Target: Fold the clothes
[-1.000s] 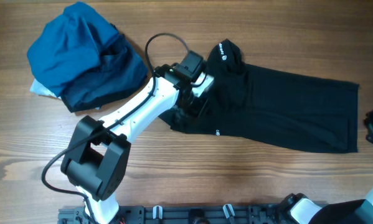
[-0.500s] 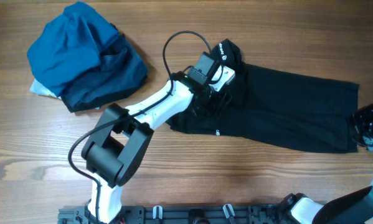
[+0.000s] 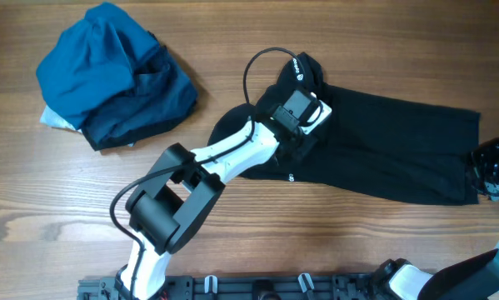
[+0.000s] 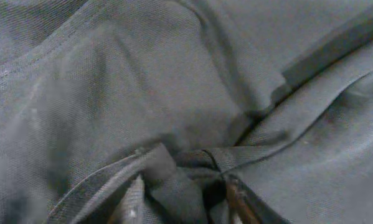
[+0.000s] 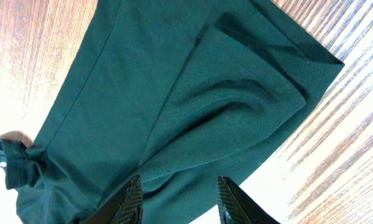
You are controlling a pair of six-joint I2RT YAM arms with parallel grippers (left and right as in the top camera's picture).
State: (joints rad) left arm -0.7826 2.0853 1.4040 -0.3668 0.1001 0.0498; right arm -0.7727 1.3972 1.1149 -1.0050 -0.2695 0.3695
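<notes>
The clothes, one black shirt (image 3: 391,150), lie spread across the middle and right of the table, with the collar end and white lettering (image 3: 297,69) at the upper left. My left gripper (image 3: 306,127) is pressed down on the shirt just below the collar. In the left wrist view, dark fabric (image 4: 174,81) fills the frame and a raised fold lies between the left gripper's closing fingers. My right gripper (image 3: 485,169) sits at the shirt's right hem. Its fingers (image 5: 133,199) stand apart over the hem fabric (image 5: 223,106), gripping nothing.
A bundle of bright-blue and navy garments (image 3: 107,71) sits at the back left, with something white (image 3: 53,121) poking out beneath it. Bare wooden tabletop (image 3: 316,242) runs along the front. The left arm's cable (image 3: 257,62) loops above the collar.
My left gripper slid right along the shirt toward the collar and its jaws narrowed onto a fold. My right gripper moved in from the right edge to the hem, then held still.
</notes>
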